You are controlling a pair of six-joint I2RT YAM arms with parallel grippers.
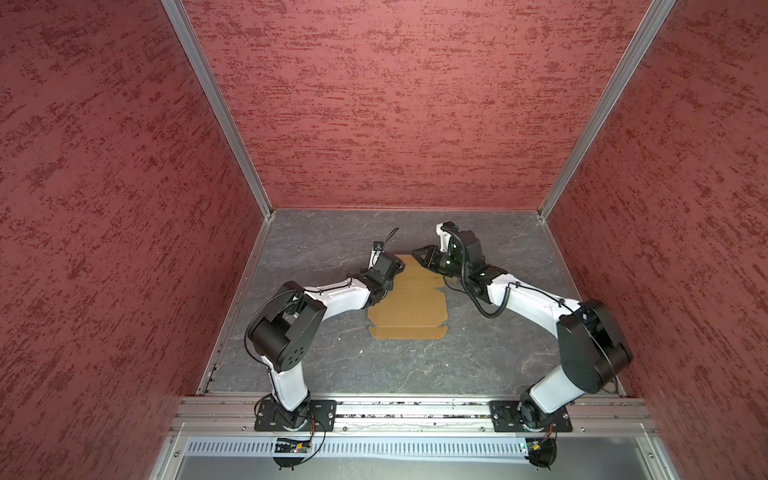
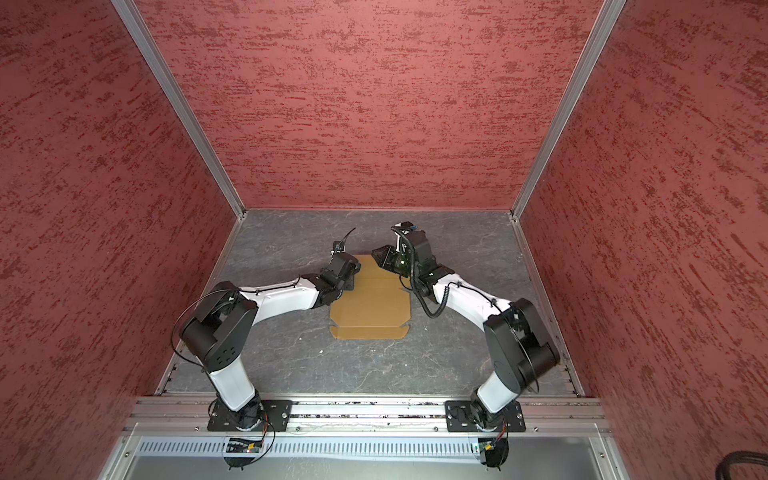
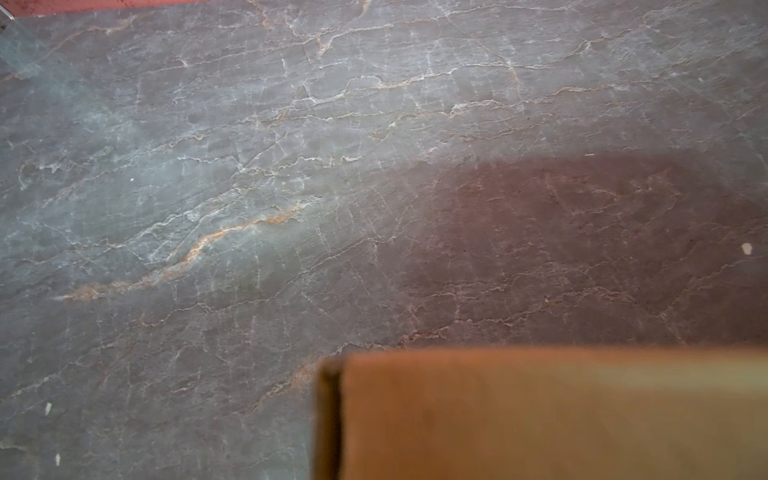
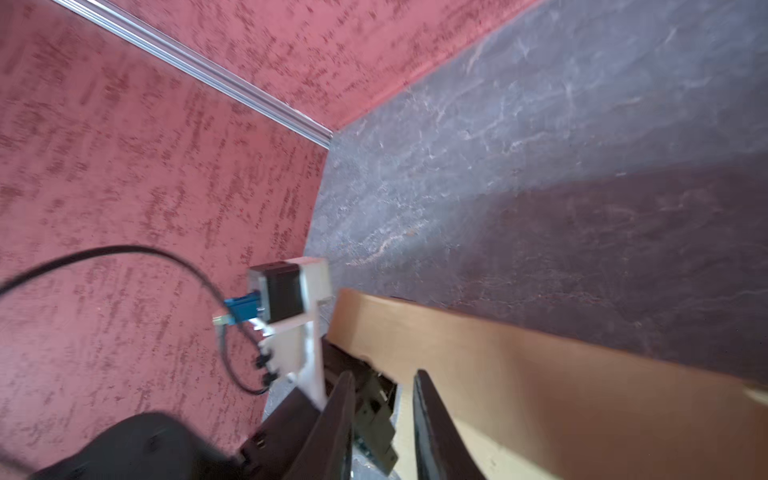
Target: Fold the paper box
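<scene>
Your paper box (image 1: 409,303) lies in the middle of the grey marbled table (image 1: 324,249), between the two arms. Its near panels lie flat, and its creases and notched corners show in both top views (image 2: 372,305). Your left gripper (image 1: 392,268) is down at the box's far left corner, and its body covers that corner from above. Its fingers are hidden in every view, so you cannot tell whether they stand apart or pinch the cardboard. The left wrist camera gives you only a blurred tan stretch of the box (image 3: 540,415) very close to the lens, with bare table beyond it. Your right gripper (image 1: 417,252) reaches in from the far right, its tip over the box's far edge and pointing toward the left gripper. In the right wrist view its two dark fingers (image 4: 432,424) stand slightly apart with a narrow gap between them. No cardboard sits in that gap. A long tan strip of the box (image 4: 540,374) runs just beside one finger and looks raised off the table. It reaches as far as the left arm's white camera mount (image 4: 307,291) with its blue plug (image 4: 243,309). Red textured walls (image 1: 395,104) close the table in on three sides.
</scene>
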